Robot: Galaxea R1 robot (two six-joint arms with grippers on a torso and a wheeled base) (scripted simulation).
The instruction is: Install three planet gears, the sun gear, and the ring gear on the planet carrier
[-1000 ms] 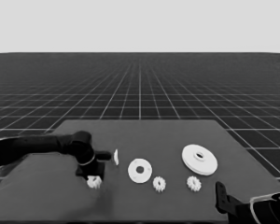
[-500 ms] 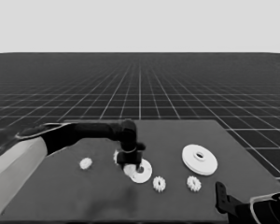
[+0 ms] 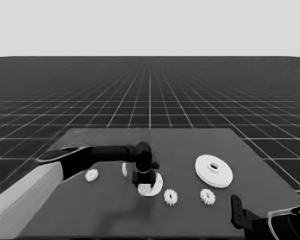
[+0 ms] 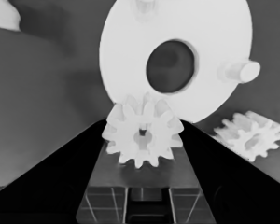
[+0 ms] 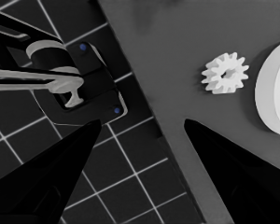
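The left gripper [image 3: 145, 186] hangs over the middle of the dark table [image 3: 110, 220], its two fingers clamped on a small toothed gear [image 4: 143, 135] held just above the near rim of the smaller round part [image 3: 157, 183]. In the left wrist view that part shows a centre hole and short pegs standing on its face. From the smaller round part, a second gear [image 3: 170, 196] lies close by at about 4 o'clock, a third gear [image 3: 207, 196] farther off at about 3 o'clock, and a fourth gear [image 3: 91, 175] well apart at 9 o'clock. The thin white piece [image 3: 124, 169] sits just beside the gripper at about 10 o'clock. The larger round part [image 3: 214, 170] rests toward 2 o'clock. The right gripper [image 5: 140, 128] waits at the table's near right corner, fingers spread and holding nothing.
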